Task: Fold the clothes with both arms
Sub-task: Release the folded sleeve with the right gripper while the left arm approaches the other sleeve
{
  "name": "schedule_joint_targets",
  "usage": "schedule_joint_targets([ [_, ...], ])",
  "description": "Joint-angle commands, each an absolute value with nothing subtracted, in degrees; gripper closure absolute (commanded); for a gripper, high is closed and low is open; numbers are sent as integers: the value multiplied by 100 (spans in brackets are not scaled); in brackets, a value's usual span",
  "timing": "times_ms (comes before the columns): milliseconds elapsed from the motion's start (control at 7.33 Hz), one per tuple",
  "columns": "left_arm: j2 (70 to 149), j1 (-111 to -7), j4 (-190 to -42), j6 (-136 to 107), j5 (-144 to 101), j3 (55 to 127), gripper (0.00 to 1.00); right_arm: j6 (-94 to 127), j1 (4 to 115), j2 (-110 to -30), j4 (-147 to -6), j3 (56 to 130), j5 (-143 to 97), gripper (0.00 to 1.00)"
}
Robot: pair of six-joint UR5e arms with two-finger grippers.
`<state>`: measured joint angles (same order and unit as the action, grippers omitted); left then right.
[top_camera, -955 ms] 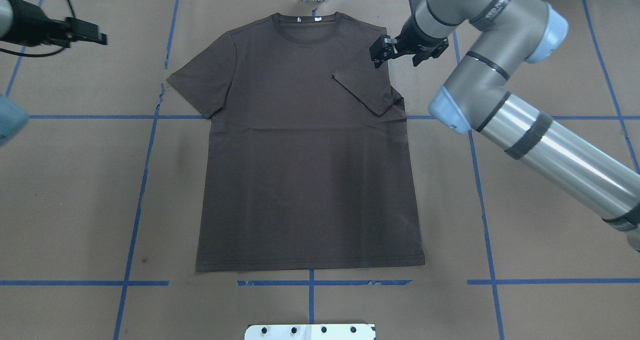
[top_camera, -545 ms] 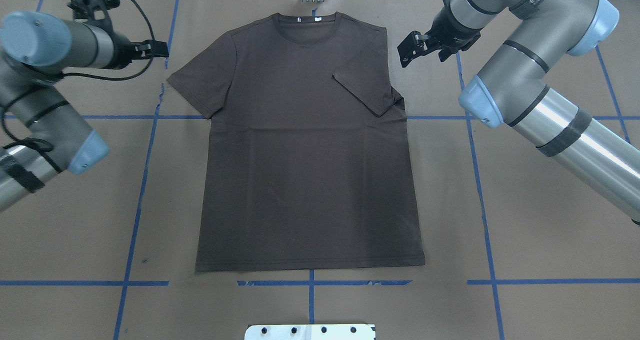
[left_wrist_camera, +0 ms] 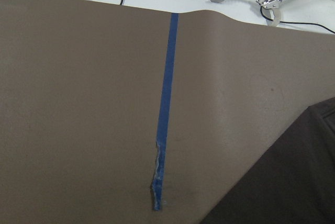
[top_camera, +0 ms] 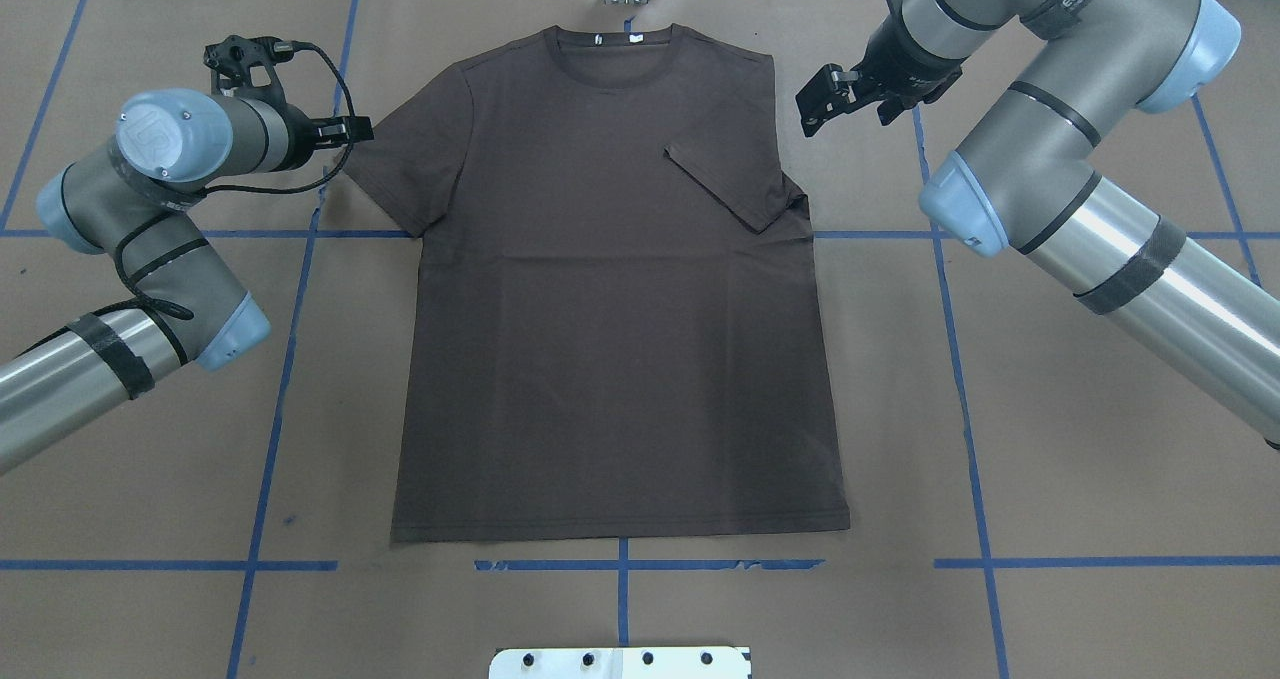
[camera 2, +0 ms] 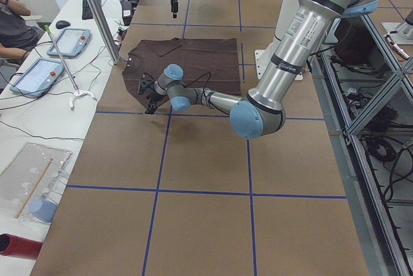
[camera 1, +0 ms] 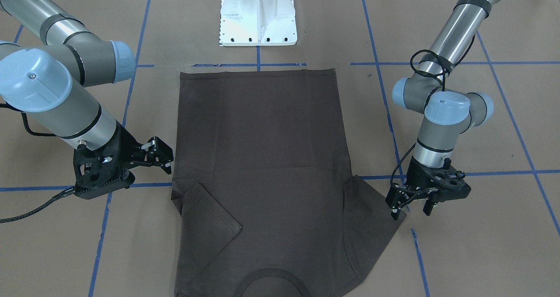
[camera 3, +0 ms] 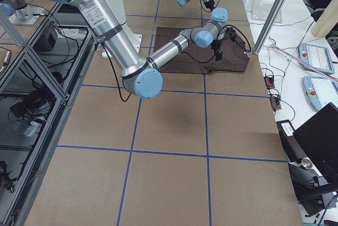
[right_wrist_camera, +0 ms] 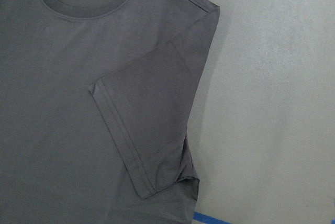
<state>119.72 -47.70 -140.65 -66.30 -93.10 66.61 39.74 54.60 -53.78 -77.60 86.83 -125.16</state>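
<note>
The dark grey-brown T-shirt lies flat on the brown paper, collar at the far edge. Its sleeve on my right side is folded in over the chest, as the right wrist view also shows. The other sleeve lies spread out. My left gripper is open and empty at that sleeve's outer tip, seen as well in the front view. My right gripper is open and empty beside the shirt's shoulder, off the cloth; the front view shows it too.
A white pedestal plate stands at the near edge behind the shirt's hem. Blue tape lines cross the paper. A metal pole and an operators' bench with tablets lie past the far edge.
My left arm has swung in from the left edge to the spread sleeve's tip. My right gripper moved right, off the folded sleeve, then stayed almost still.
</note>
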Motion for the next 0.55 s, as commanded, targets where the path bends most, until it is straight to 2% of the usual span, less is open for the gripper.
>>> schedule_joint_targets([
  [0, 11997, -4667, -14089, -6653, -9229, 6601, 1, 3981, 5458, -5379, -7761, 8675, -12507, 0],
  [409, 11997, -4641, -14063, -6645, -9229, 6601, 6, 3981, 5458, -5379, -7770, 8666, -12507, 0],
])
